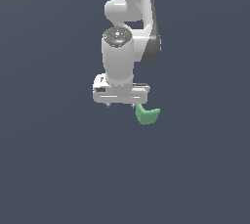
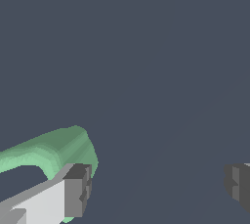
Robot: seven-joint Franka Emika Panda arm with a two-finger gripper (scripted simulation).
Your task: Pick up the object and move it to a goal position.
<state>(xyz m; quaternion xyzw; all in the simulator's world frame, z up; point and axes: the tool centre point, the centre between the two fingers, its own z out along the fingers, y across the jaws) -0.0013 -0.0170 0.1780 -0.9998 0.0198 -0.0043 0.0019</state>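
Exterior view showed the white arm's pincer [image 1: 121, 104] low over the dark surface [image 1: 49, 169], with the green object [image 1: 147, 114] just beside it toward the exterior view's right, not between the fingers. Wrist view had the fingers [image 2: 78, 191] spread wide apart, one overlapping the object [image 2: 53, 152]. Judged step: lining up the grasp. Next, the pincer needed shifting sideways to straddle the object before closing.

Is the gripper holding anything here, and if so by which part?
Nothing is held. The gripper is open, and the green block lies outside one finger, not between them.
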